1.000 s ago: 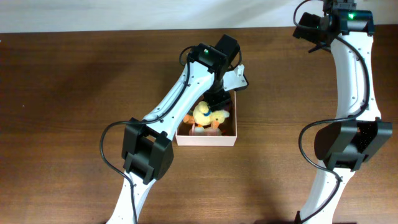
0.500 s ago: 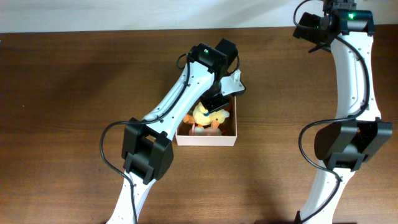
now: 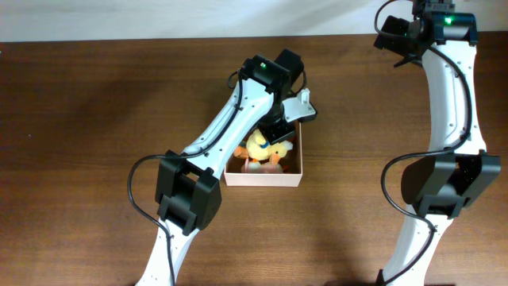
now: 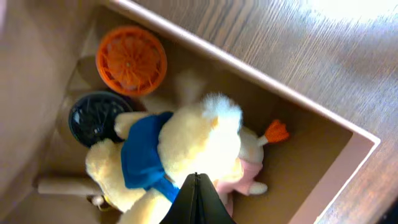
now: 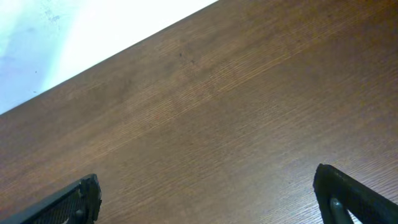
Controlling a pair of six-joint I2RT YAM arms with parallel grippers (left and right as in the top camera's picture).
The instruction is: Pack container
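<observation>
The container (image 3: 264,179) is shown near the middle of the table (image 3: 79,119). A yellow plush duck (image 4: 199,140) in a blue garment is seen lying inside it, beside an orange disc (image 4: 132,60) and a dark disc (image 4: 93,118). The left gripper (image 4: 196,190) is held over the duck, its fingers pressed together — whether they touch the plush cannot be told. The right gripper (image 5: 206,186) is placed well apart, near the far edge — its fingers spread wide above the tabletop.

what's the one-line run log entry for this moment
task: pack container | left jaws: shut, over yellow plush in container | right jaws: open, over table
</observation>
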